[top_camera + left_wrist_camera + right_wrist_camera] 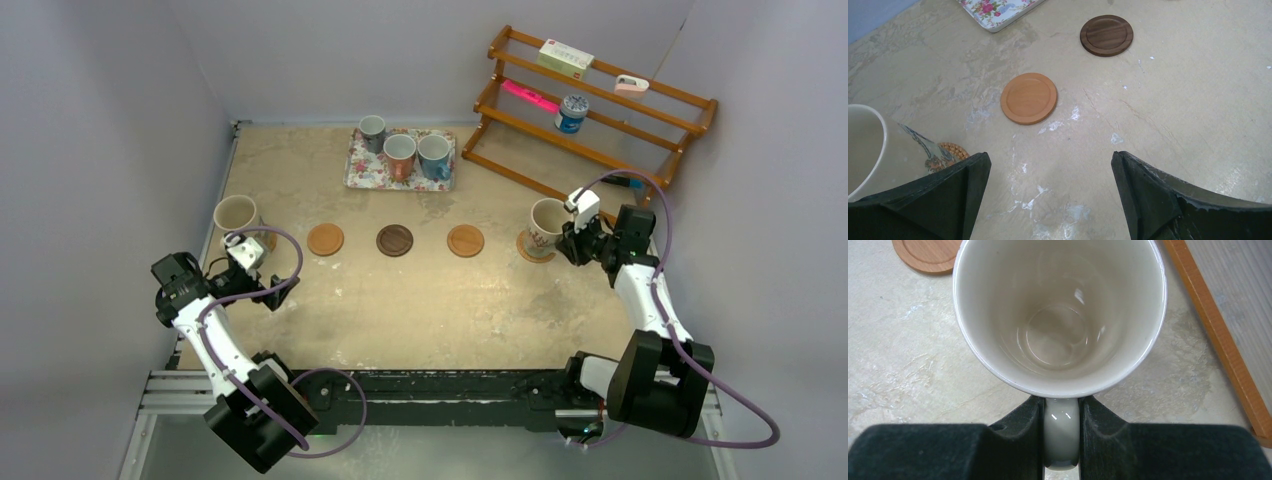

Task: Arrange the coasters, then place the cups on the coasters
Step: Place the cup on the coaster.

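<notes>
Item one, right gripper (1061, 412): you have it closed narrowly on the handle (1061, 440) of a cream printed mug (1060, 315), one finger on each side of the loop. The mug stands upright with its mouth up. Its handle points right, toward the right arm, and its body is over a woven coaster (522, 250) at the right end of the row. Whether the base rests on that coaster cannot be told. Item two, left gripper (1048, 160): its jaws are spread wide and hold nothing, well above the table (1173, 115) just beside the second cream printed mug (868, 145). That mug is upright on another woven coaster (950, 150) at the left end, and which way its handle faces cannot be told. Item three, the row: its long axis runs left to right across the table. Between the two mugs lie an orange-tan coaster (325, 239), a dark brown wood coaster (394, 240) and another orange-tan coaster (465, 240), all flat, bare and apart. Item four, floral tray (365, 175) at the far edge: it carries a grey-blue mug (372, 130), a reddish-orange mug (400, 155) and a light blue mug (434, 155), all upright and close together. Item five, wooden rack (600, 110) at far right, with a blue-and-white tin (571, 112) on it.
</notes>
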`<state>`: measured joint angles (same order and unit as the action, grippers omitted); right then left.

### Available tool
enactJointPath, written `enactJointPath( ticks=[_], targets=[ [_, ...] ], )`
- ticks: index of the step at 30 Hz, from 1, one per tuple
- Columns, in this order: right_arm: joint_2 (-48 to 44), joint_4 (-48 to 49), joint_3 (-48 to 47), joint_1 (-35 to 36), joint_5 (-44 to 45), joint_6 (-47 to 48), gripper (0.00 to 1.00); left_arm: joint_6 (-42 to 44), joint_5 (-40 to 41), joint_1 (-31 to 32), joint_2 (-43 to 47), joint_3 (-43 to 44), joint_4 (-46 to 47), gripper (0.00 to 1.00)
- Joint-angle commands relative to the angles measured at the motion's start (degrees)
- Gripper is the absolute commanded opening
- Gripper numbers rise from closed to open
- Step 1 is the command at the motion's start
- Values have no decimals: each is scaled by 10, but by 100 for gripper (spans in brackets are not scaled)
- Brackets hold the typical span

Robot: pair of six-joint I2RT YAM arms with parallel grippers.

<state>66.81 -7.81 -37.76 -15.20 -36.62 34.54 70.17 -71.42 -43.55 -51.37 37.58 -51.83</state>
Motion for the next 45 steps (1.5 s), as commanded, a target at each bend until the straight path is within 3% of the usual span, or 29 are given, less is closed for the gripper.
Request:
enactJointPath(
  ticks=[1, 45],
  targets=[
    [-10, 57, -12, -4, -24, 10, 0, 22, -32, -5, 0, 14, -4, 100],
    [-11, 81, 7, -4, -40, 21, 0, 37, -35, -5, -1, 15, -18, 100]
  ],
)
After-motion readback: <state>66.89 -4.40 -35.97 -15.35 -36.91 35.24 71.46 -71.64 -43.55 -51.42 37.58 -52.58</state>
